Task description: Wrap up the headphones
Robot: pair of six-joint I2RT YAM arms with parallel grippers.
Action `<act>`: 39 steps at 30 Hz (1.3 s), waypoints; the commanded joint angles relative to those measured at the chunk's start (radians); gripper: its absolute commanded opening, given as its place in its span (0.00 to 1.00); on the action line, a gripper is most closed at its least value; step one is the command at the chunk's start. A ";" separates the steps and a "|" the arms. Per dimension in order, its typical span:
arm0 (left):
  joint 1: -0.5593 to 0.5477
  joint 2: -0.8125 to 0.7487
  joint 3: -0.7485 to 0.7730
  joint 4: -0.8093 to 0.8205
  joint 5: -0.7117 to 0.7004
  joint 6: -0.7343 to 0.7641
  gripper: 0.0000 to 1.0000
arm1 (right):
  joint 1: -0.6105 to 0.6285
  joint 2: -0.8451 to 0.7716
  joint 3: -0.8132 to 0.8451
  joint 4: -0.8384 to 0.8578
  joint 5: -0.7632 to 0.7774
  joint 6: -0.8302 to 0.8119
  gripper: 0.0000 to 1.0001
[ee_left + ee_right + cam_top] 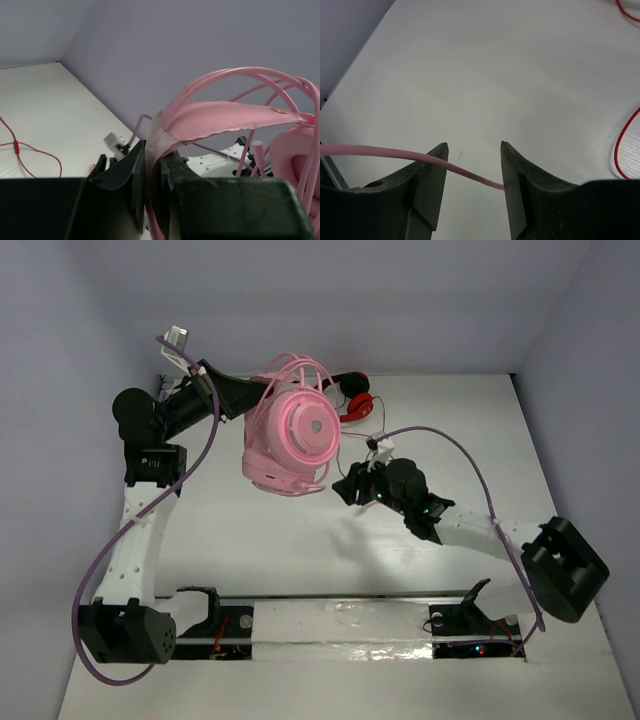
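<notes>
At the left of the top view, the left gripper [248, 402] is seen reaching rightward along the back wall, but its fingertips are hidden there by the pale pink headphones [295, 440]. The matter is settled by the left wrist view — the two dark fingers [135, 170] are pressed together on the flat pink headband [225, 117], the band pinched between them. In that view thin loops of the pink cable [240, 75] are seen arching over the band, and part of an ear cup [295, 155] is cut off at the right edge. From above, the headphones are shown held up over the table [300, 560], near its back middle, with one round cup turned to the camera and the loops gathered over the top.

Just right of them, at the back edge, a smaller red-and-black headset [355, 398] is seen lying on the table. Its red cable [30, 147] is shown most clearly in the wrist views.

Further right, the right gripper [352, 485] is placed just beside the lower right of the pink cups. Whether it is open cannot be read from above. In the right wrist view its fingers [427, 185] are shown apart — the cable is passed in front of one finger and ends against the inner face of the other, unclamped.
</notes>
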 commanded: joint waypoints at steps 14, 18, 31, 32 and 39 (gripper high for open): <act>0.057 0.008 0.014 0.183 -0.091 -0.210 0.00 | -0.007 0.174 0.000 0.187 -0.129 0.059 0.01; 0.057 0.010 -0.001 0.001 -0.263 -0.080 0.00 | 0.059 0.130 -0.009 0.124 -0.126 0.102 0.00; 0.066 0.007 -0.257 -0.033 -0.722 -0.056 0.00 | 0.423 0.041 0.167 -0.326 0.130 0.103 0.00; 0.066 0.000 -0.270 -0.027 -0.731 -0.064 0.00 | 0.443 0.035 0.197 -0.344 0.138 0.102 0.00; 0.032 -0.073 -0.307 -0.145 -0.924 0.087 0.00 | 0.513 0.046 0.366 -0.531 0.222 0.067 0.00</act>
